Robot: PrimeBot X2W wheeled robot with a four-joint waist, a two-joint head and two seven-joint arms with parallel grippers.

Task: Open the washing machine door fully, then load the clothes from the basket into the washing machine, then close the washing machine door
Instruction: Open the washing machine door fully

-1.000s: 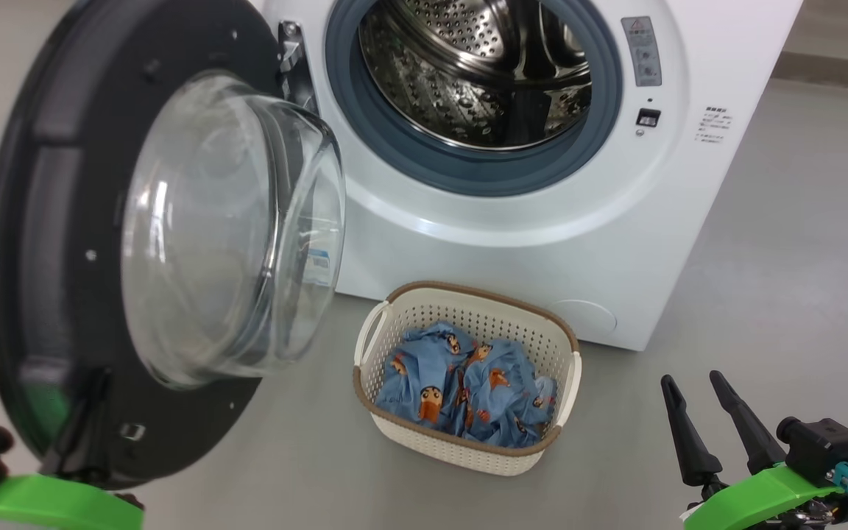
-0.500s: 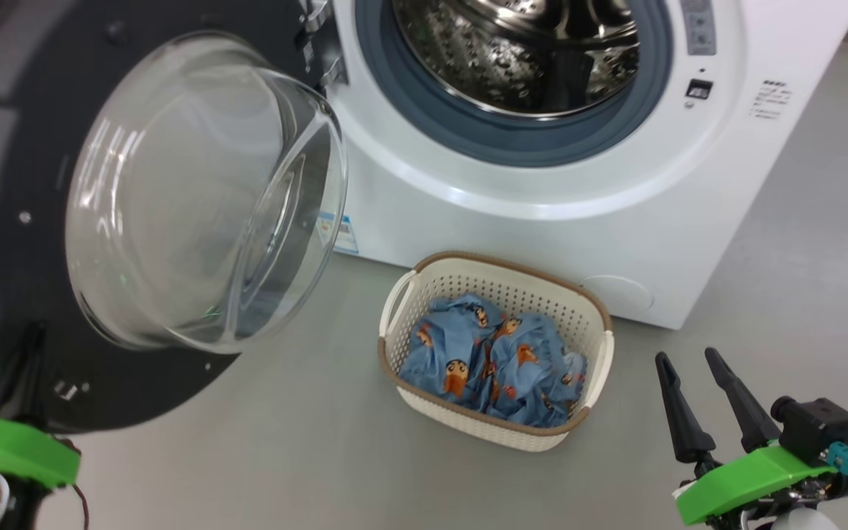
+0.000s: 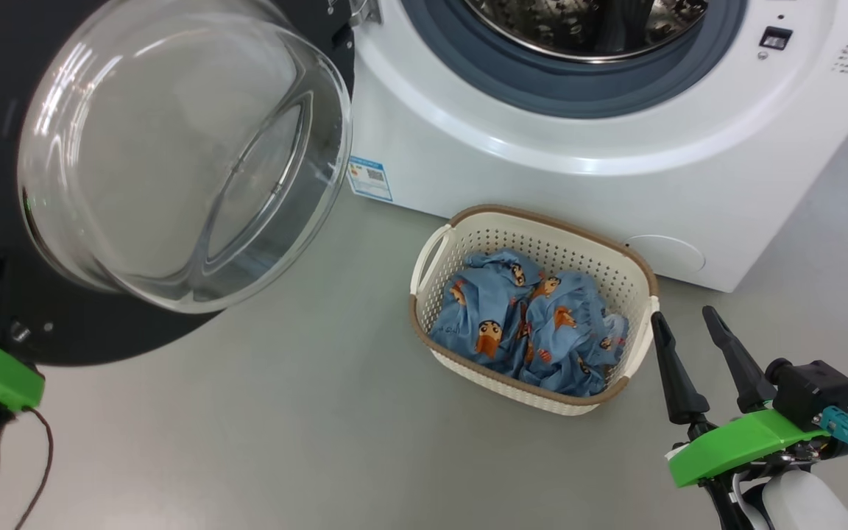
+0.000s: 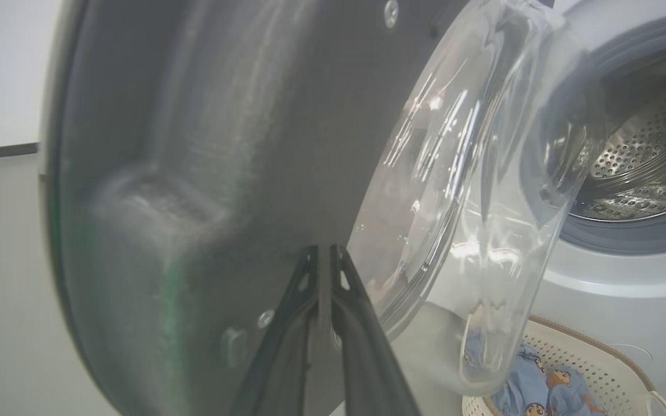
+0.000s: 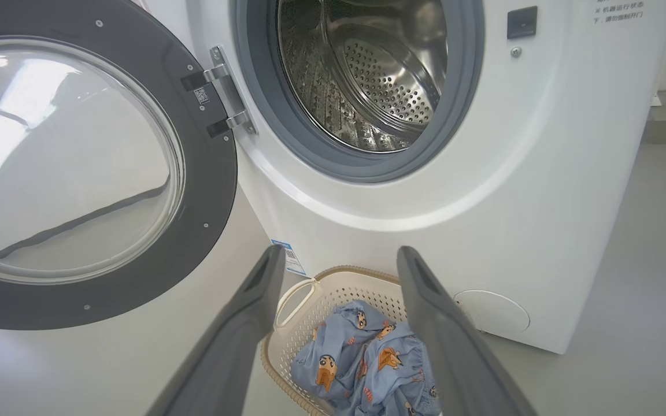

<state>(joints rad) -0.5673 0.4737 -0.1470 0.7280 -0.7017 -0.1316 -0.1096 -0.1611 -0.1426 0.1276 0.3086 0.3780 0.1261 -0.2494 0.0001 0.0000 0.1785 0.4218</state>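
The washing machine door (image 3: 100, 335) stands swung out at the left, its glass bowl (image 3: 174, 147) bulging toward me. My left gripper (image 4: 322, 249) is shut, with its tips against the door's black inner face. Beside the hinge, the washing machine (image 3: 542, 184) shows its steel drum (image 5: 367, 75). The basket (image 3: 564, 254) sits on the floor before the machine and holds the blue printed clothes (image 3: 527, 324). My right gripper (image 3: 682, 315) is open and holds nothing, just right of the basket. Its wrist view looks between the fingers (image 5: 252, 312) at the clothes (image 5: 356, 352).
Bare grey floor (image 3: 284, 427) spreads in front of the basket and under the door. A blue label sticker (image 3: 370, 177) and a round filter cover (image 3: 665, 254) mark the machine's lower front. The door's black rim (image 5: 206, 190) hangs left of the drum opening.
The head camera has tilted down and left, shifting the whole picture. The door has swung further from the machine's front, with my left gripper following it. The right gripper stays open.
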